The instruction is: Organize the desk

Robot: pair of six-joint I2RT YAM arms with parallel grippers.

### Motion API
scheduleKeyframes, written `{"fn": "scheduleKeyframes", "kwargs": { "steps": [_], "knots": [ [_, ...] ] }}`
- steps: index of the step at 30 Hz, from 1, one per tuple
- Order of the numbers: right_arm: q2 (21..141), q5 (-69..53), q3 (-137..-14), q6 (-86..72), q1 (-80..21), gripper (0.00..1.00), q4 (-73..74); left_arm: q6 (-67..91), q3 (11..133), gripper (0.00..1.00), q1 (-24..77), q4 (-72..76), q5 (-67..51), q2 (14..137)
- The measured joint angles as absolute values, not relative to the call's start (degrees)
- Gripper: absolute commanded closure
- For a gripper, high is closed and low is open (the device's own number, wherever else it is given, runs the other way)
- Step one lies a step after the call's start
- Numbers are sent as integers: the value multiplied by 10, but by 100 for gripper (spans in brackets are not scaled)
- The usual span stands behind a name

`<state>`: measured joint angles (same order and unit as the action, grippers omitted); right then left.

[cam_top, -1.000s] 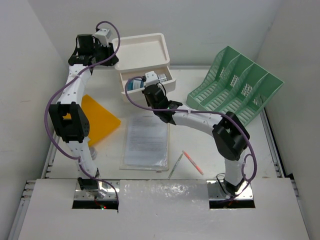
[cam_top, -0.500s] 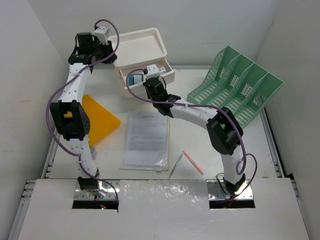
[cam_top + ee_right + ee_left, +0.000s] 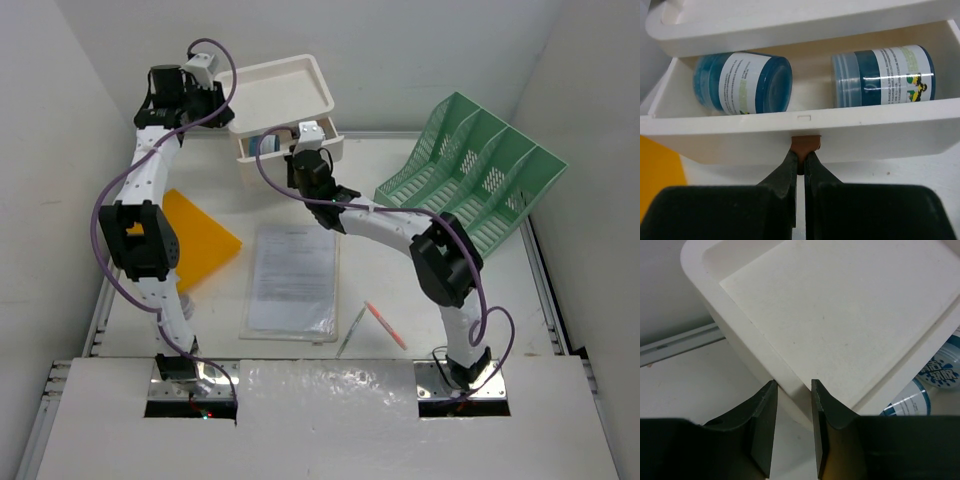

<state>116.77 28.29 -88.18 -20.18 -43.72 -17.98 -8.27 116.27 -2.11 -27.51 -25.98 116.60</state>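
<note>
A white drawer box (image 3: 283, 92) stands far left of centre, its part-open drawer (image 3: 875, 136) holding two blue jars (image 3: 742, 84) (image 3: 885, 75) on their sides. A green mesh file rack (image 3: 468, 178) stands far right. An orange folder (image 3: 203, 238) lies left, a printed sheet (image 3: 292, 280) in the centre, and a pink pen (image 3: 386, 325) and a grey pen (image 3: 351, 331) near.

Left gripper (image 3: 792, 390), right gripper (image 3: 800, 159): both closed.

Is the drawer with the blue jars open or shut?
Partly open: the drawer sticks out beyond the box's top, and two blue jars lying inside show.
</note>
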Motion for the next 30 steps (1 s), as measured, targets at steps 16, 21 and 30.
{"fn": "scheduleKeyframes", "kwargs": {
  "steps": [16,21,30],
  "knots": [
    [1257,241,-988,-196,-395,100,-194,-82,1164,100,-23,-282,-274,1166],
    [1305,222,-1045,-194,-385,100,-206,-83,1168,100,-23,-289,-277,1166],
    [1328,222,-1052,-179,-383,92,-243,-88,1170,100,-23,-292,-278,1166]
  ]
}}
